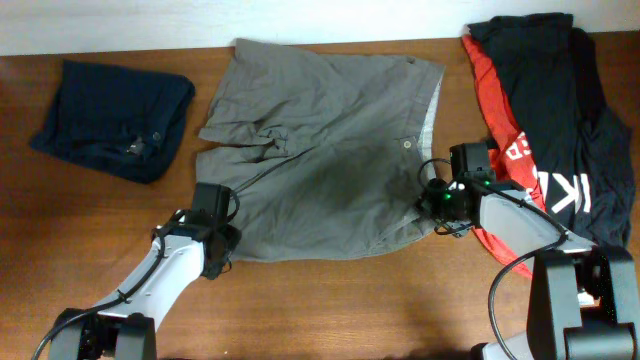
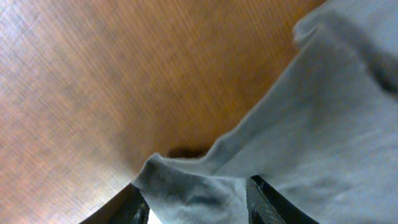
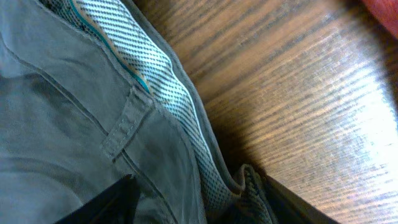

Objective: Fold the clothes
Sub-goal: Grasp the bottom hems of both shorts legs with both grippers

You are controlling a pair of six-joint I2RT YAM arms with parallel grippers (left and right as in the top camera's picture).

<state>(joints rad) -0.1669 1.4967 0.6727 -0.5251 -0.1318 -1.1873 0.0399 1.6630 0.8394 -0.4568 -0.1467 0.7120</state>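
both held low, left gripper and right gripper spread wide astride shorts edges

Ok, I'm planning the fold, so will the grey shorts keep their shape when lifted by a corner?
Likely floppy: the shorts lie rumpled, and the hem corner curls in soft folds. The waistband, doubled with lining, probably stays somewhat firmer.

Matt cloth, sheened wood
The shorts are matt woven cloth (lining dotted); the bench is grained wood, faintly glossy.
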